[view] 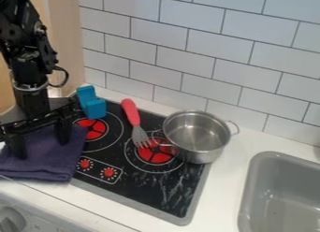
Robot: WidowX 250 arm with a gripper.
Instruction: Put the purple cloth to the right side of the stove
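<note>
Purple cloth (pixel 47 163) lies folded at the left edge, as viewed, of the stove (pixel 141 182), right under the tool (pixel 42 149), which hangs unclenched with its fingers spread across the fabric, so the grasp likely needs only lowering and closing.

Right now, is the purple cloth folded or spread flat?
Folded: the purple cloth lies as a thick pad, layers stacked along its near edge, beneath the gripper.

We see a kitchen setting, shown by the stove top (pixel 141 179), metal pot (pixel 199 135), grey sink (pixel 278 198), white counter (pixel 231 179) and tiled wall (pixel 206 53).
</note>
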